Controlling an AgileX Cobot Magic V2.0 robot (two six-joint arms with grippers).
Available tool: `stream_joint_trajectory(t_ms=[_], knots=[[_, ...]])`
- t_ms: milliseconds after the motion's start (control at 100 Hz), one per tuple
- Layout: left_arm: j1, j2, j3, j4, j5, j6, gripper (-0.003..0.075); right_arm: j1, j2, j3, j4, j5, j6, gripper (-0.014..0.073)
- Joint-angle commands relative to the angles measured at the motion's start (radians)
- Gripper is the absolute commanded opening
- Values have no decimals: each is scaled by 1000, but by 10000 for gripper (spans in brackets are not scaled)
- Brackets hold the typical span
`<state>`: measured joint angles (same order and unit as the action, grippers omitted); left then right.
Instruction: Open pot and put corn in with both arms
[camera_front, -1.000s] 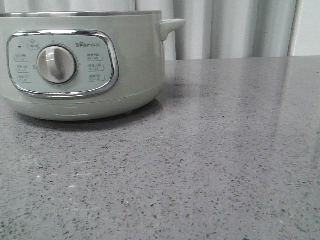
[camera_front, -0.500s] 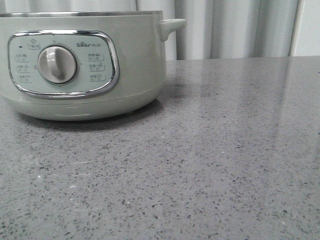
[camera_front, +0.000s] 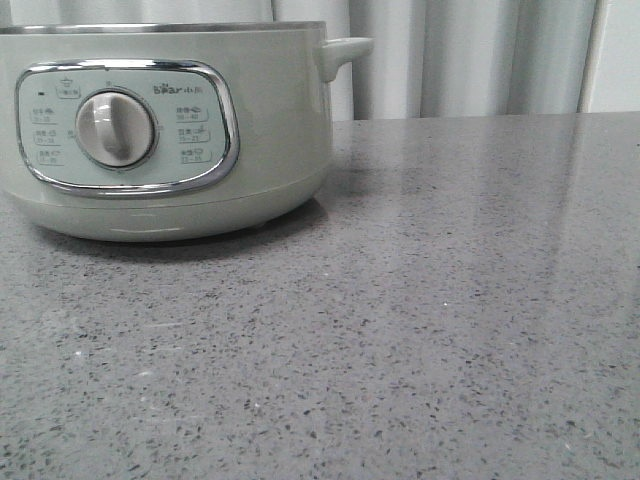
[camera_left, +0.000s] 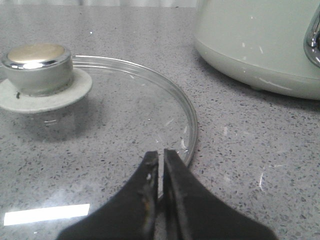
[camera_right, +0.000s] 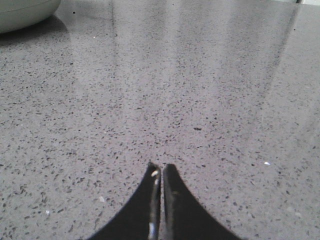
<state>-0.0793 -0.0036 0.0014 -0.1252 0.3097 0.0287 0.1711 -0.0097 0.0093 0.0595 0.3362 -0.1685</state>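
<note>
A speckled grey stone table (camera_front: 450, 330) fills most of the scene, with pale pleated curtains (camera_front: 470, 55) hanging behind its far edge. On the left part of the table stands the pot (camera_front: 270, 120), a large round pale grey-green cooker with a metal rim and no lid on it. Its front carries a chrome-framed control panel (camera_front: 190, 125) with a round knob (camera_front: 115, 129) at the centre, and a side handle (camera_front: 345, 50) juts from its right flank. The inside of the pot is hidden from all three views, and the corn cannot be seen anywhere.

Near the pot, apart from its base, a round glass lid (camera_left: 130, 115) lies flat on the table, knob side up. The lid knob (camera_left: 37, 67) is pale with a shiny metal cap and sits on a round pale collar.

The left gripper (camera_left: 161, 165) hovers at the near edge of the lid, its two dark fingers pressed almost together with only a thin slit between them, holding nothing. The right gripper (camera_right: 160, 175) is low over bare table, well to the side of the pot, its fingers likewise closed together and empty.
</note>
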Motion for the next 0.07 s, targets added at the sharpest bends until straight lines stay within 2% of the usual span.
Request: stream_joint_trajectory(t_ms=[0, 60], knots=[[-8, -33, 25, -3, -55, -11, -18, -7, -18, 29, -13, -45, -7, -51], [-8, -33, 25, -3, -55, -11, -18, -7, -18, 29, -13, -45, -7, -51]])
